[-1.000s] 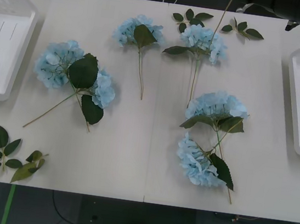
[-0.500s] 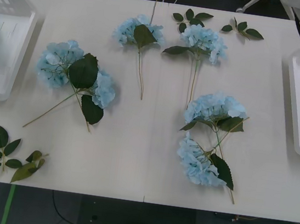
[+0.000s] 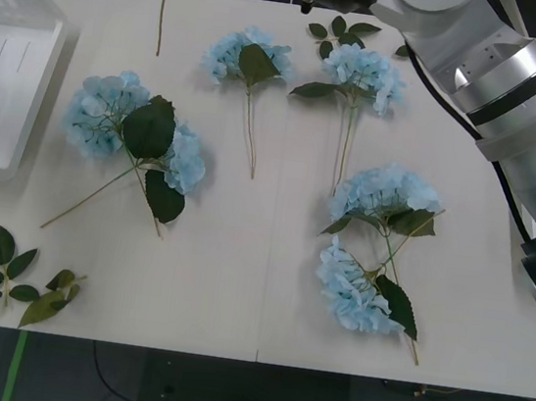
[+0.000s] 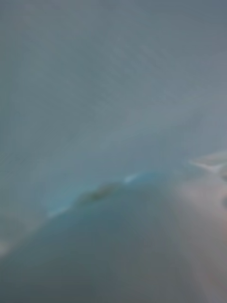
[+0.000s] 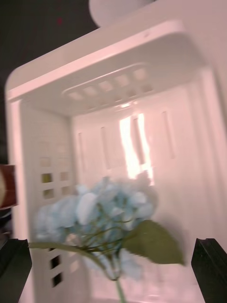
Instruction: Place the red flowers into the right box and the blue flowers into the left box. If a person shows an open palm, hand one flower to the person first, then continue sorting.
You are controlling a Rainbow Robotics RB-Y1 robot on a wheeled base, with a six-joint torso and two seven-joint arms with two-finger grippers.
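- Sweeping in since a second ago, the right arm (image 3: pixel 518 105) now reaches across the table's (image 3: pixel 247 287) far edge, where a hanging stalk (image 3: pixel 163 4) has travelled toward the left box (image 3: pixel 27 80).
- Left pincer (image 5: pixel 113 265), fingers spread at the corners, hangs over that box above a blue flower (image 5: pixel 101 222).
- Right pincer: cannot tell.
- Six blue flowers (image 3: pixel 360 292) lie beyond the left box on the table; boxing them seems next.

White table (image 3: pixel 237 285), blue flowers (image 3: pixel 134 129) (scattered), left box (image 3: pixel 17 39), leaf sprigs (image 3: pixel 15 281)
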